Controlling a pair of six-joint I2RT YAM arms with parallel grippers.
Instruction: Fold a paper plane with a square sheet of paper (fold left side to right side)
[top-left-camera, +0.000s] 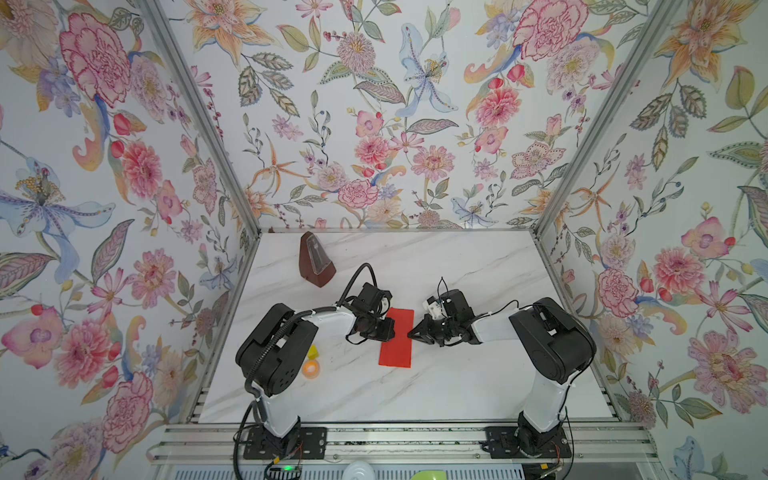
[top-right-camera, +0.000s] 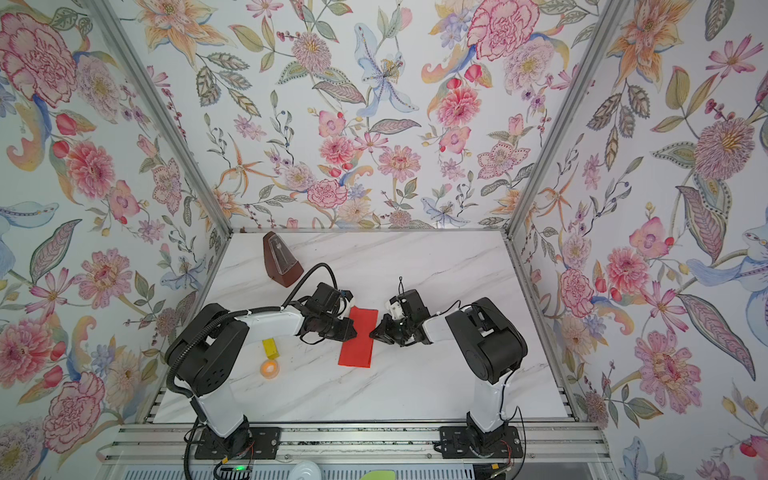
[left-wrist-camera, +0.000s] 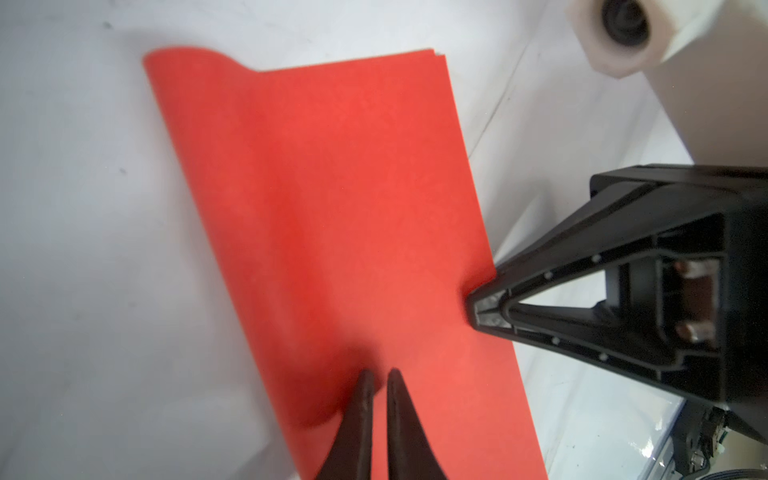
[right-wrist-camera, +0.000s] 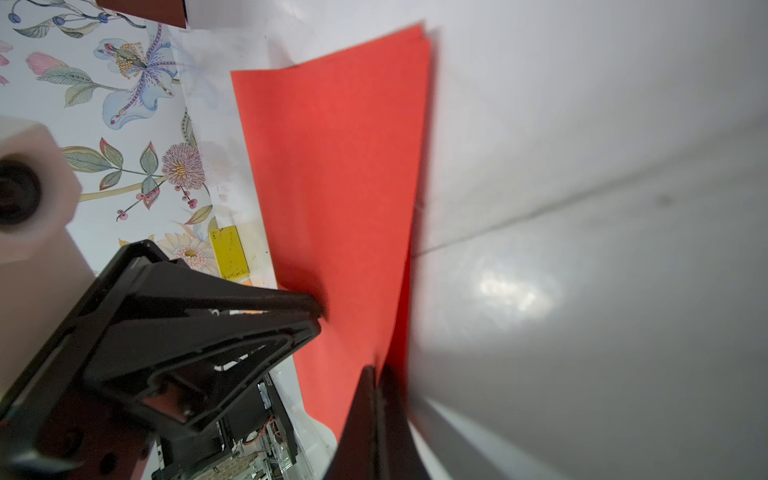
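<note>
The square sheet of paper (top-left-camera: 397, 338) (top-right-camera: 358, 338) is bright red and lies folded in half as a narrow rectangle on the marble table. Its rounded fold is on the left and its loose edges are on the right (left-wrist-camera: 332, 208) (right-wrist-camera: 332, 166). My left gripper (top-left-camera: 392, 327) (left-wrist-camera: 380, 374) is over the paper near the folded side, its fingers drawn together to a thin slit with nothing between them. My right gripper (top-left-camera: 409, 333) (right-wrist-camera: 378, 370) is shut, and its tip (left-wrist-camera: 473, 307) touches the paper's right edge. No paper plane shape shows.
A dark brown metronome (top-left-camera: 316, 262) stands at the back left. A small yellow block (top-left-camera: 312, 352) and an orange ring (top-left-camera: 310, 368) lie left of the paper, partly under the left arm. Flowered walls close in the table on three sides.
</note>
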